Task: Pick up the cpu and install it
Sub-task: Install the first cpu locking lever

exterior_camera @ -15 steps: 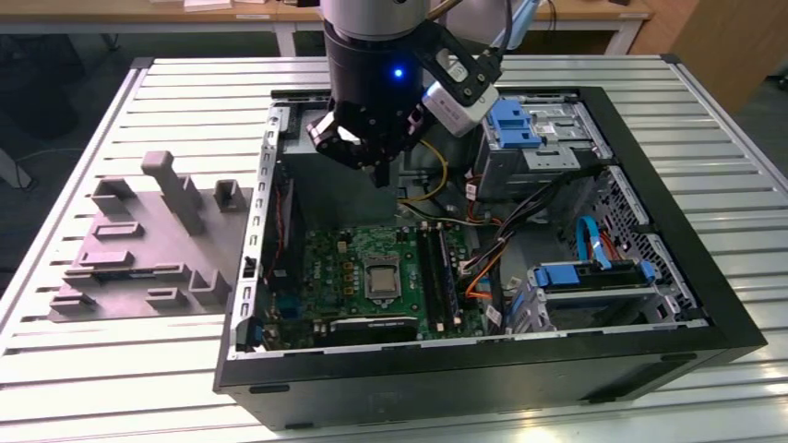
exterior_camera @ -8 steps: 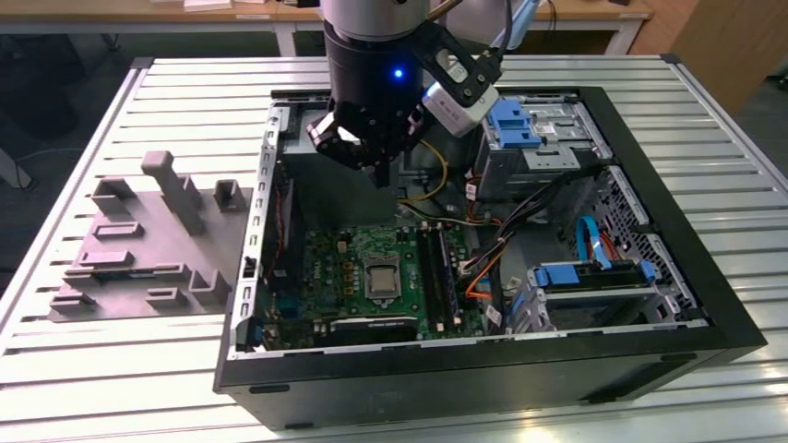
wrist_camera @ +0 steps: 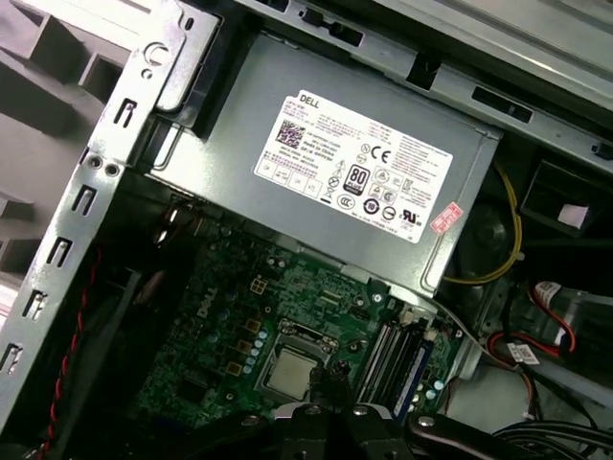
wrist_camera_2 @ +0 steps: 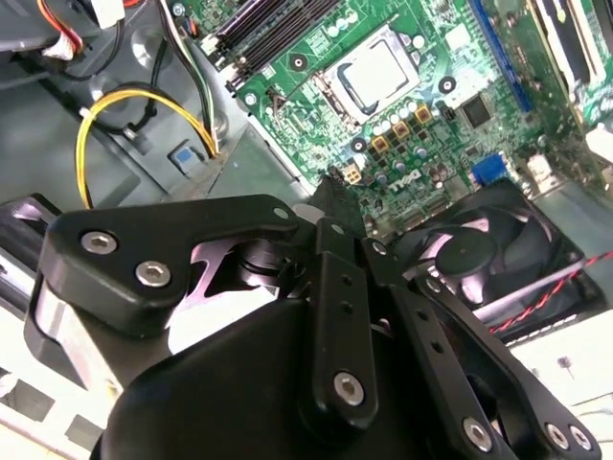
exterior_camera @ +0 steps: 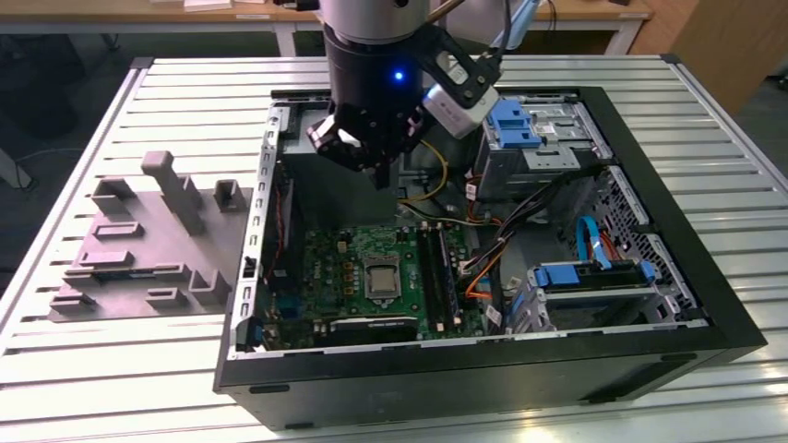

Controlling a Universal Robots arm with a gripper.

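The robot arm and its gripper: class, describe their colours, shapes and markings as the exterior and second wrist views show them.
In the exterior view the arm is a silver-grey cylinder meeting a black cylindrical wrist section with a small blue light. A silver-white boxy module is mounted beside it. The gripper is black; the second wrist view shows matt black linkage plates joined by silver screws.

You had one large white label (wrist_camera: pixel 369 177) on the grey power-supply box (wrist_camera: pixel 287 105), in the first wrist view. It carried a logo, fine lines of print, a barcode and a row of round approval marks. A small red and white sticker (wrist_camera: pixel 446 218) sat at its corner. The green board (wrist_camera: pixel 206 364) bore small white letters, too small to read.
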